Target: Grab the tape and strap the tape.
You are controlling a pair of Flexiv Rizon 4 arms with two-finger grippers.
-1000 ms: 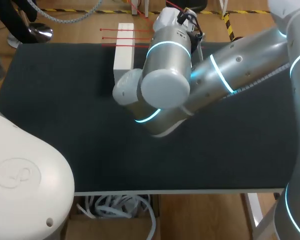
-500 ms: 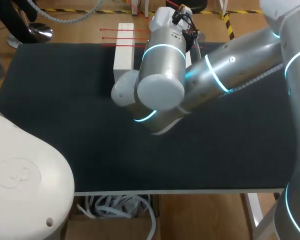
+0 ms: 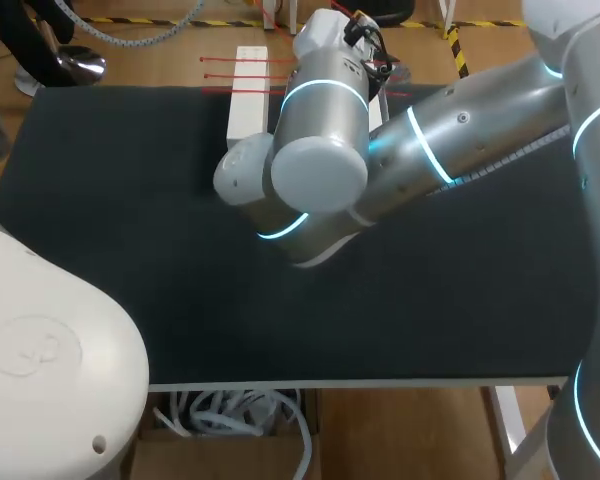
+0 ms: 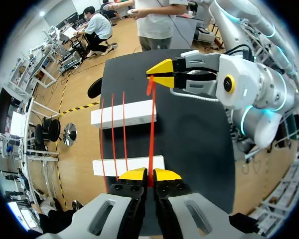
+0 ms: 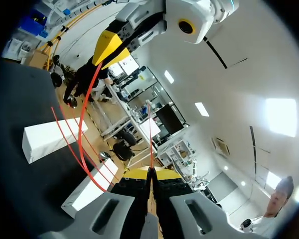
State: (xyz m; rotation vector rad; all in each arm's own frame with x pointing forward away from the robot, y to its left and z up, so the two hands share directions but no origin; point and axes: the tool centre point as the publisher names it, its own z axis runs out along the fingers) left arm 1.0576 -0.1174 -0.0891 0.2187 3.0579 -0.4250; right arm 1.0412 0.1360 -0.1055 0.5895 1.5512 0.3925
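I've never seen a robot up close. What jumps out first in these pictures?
The huge silver right arm with glowing blue rings, stretched across the black table in the head view. Then the thin red tape, held between the left pincer and the right pincer, both shut on it, near two white blocks.

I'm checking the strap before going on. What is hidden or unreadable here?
Left wrist view: the left gripper, shut on the thin red tape, hides that tape's end.
Right wrist view: the right gripper likewise hides the end it holds.
Head view: the silver right arm covers most of the right gripper and of the white rectangular block nearer it; the left gripper is not visible.
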